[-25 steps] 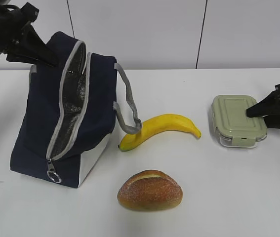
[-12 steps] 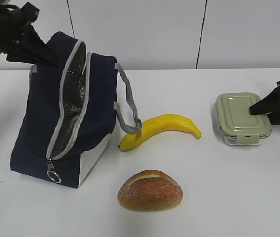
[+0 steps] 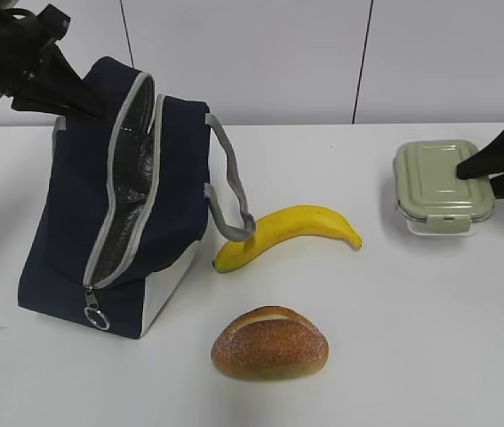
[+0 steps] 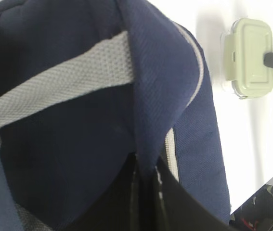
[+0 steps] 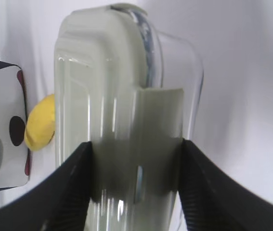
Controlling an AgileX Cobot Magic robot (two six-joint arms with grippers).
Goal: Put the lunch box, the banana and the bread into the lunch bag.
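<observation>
- The right gripper [image 3: 493, 169], at the right edge of the exterior view, has its jaws closed on one end of the box [image 3: 441, 185]; the right wrist view shows a finger [image 5: 66, 192] on each side of the clip end.
- Risk: held by one end only, the box could tilt or slip from the jaws on the way across.
- Risk: the bag [image 3: 118, 205] gapes only narrowly at upper left, so the box might catch on the zipper edge.
- The left gripper [image 3: 74, 100] is at the bag's top rim, its jaws pinching the fabric; if that pinch slips, the opening would sag.
- The banana [image 3: 289, 233] lies mid-frame and the bread [image 3: 270, 342] at lower centre, both outside the bag.
- Hidden: the left fingertips, the right arm's body, and the box's contents.
</observation>
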